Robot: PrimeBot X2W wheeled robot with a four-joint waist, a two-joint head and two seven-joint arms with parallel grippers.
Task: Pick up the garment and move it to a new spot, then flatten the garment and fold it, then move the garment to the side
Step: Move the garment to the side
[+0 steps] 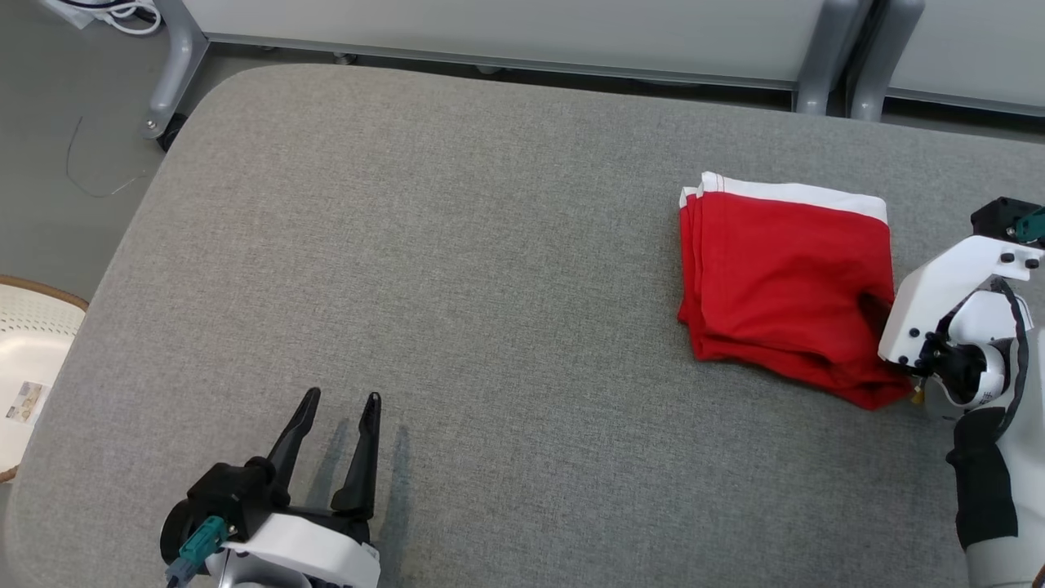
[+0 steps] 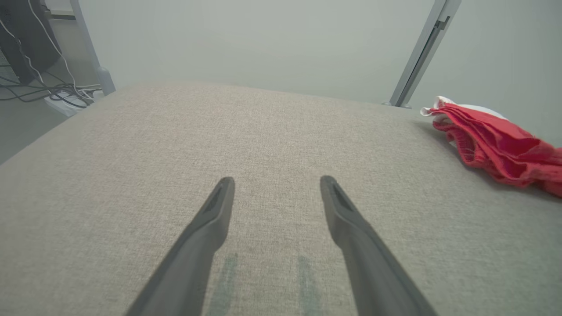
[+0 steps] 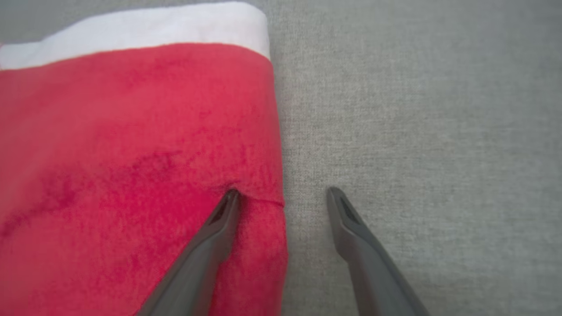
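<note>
I see the red cloth garment with a white band (image 1: 784, 278) already folded into a compact rectangle on the grey fabric-covered bench (image 1: 490, 286), so I judge the flattening and folding done and only the move to the side left. My right jaws stand apart astride one edge of it, one finger (image 3: 215, 237) dimpling the cloth, the other over bare bench. My left jaws, also apart and empty, hover well apart from it, the garment off to their right.

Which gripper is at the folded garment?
The right gripper, one finger on the red garment; the left gripper sits open over bare table, well apart.
</note>
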